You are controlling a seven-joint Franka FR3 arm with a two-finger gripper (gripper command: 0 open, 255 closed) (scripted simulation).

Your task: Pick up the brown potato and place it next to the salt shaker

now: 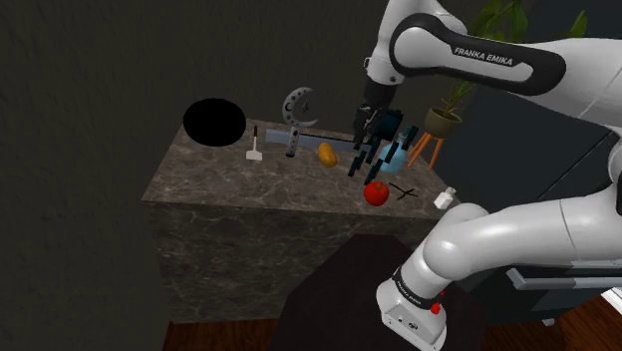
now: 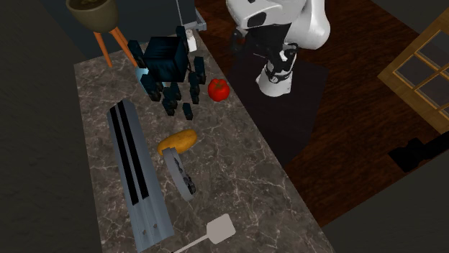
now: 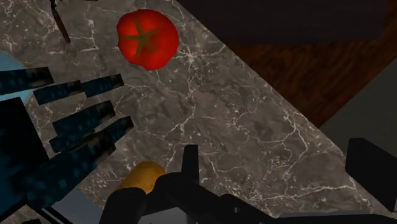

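**Claw (image 1: 367, 152) wide and empty, hanging over the bench (image 1: 199, 181) just right of the potato (image 1: 327, 154).**
In the shoulder view from left to right, the golden-brown potato lies untouched on the marble. Next come your claw, the tomato (image 1: 376, 192), and the white salt shaker (image 1: 446, 197) at the bench's right corner. Move over the potato, straddle its narrow width, seat low before closing, and steer clear of the tomato on the way across. The arm (image 1: 478, 55) reads "FRANKA EMIKA".

Dark marble table (image 2: 237, 194) against a dark grey wall (image 1: 80, 110). Reddish wood floor (image 2: 360, 136). Wood-framed window (image 2: 423, 68). Lighting: dim.
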